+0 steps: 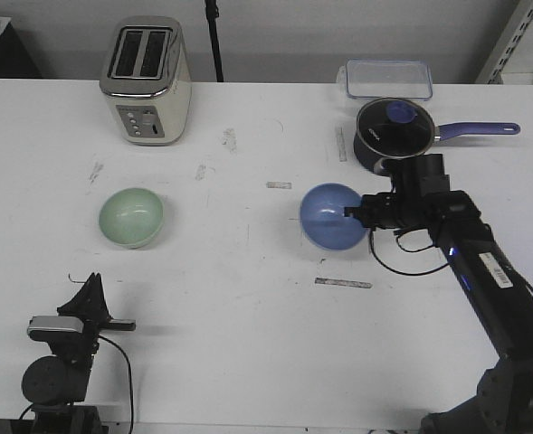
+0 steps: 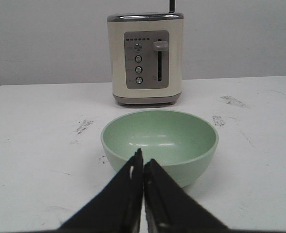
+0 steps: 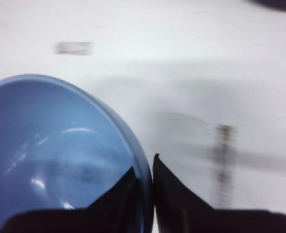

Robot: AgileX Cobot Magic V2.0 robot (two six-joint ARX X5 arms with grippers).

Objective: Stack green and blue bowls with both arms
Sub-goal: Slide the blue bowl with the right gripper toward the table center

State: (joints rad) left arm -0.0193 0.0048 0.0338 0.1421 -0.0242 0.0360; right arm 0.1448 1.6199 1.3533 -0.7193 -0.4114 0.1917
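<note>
The green bowl [image 1: 132, 216] stands upright on the white table at the left, and it fills the middle of the left wrist view [image 2: 159, 144]. My left gripper [image 1: 92, 298] is shut and empty, low near the table's front edge, just short of the bowl [image 2: 143, 162]. The blue bowl [image 1: 332, 216] is right of centre. My right gripper [image 1: 357, 212] is shut on its right rim, one finger inside and one outside [image 3: 150, 172]. The bowl [image 3: 55, 155] looks tilted and lifted.
A cream toaster [image 1: 147, 80] stands at the back left, behind the green bowl. A dark navy saucepan [image 1: 395, 132] with a purple handle and a clear lidded box [image 1: 388, 79] are at the back right, close behind my right arm. Tape strips [image 1: 342, 283] mark the table.
</note>
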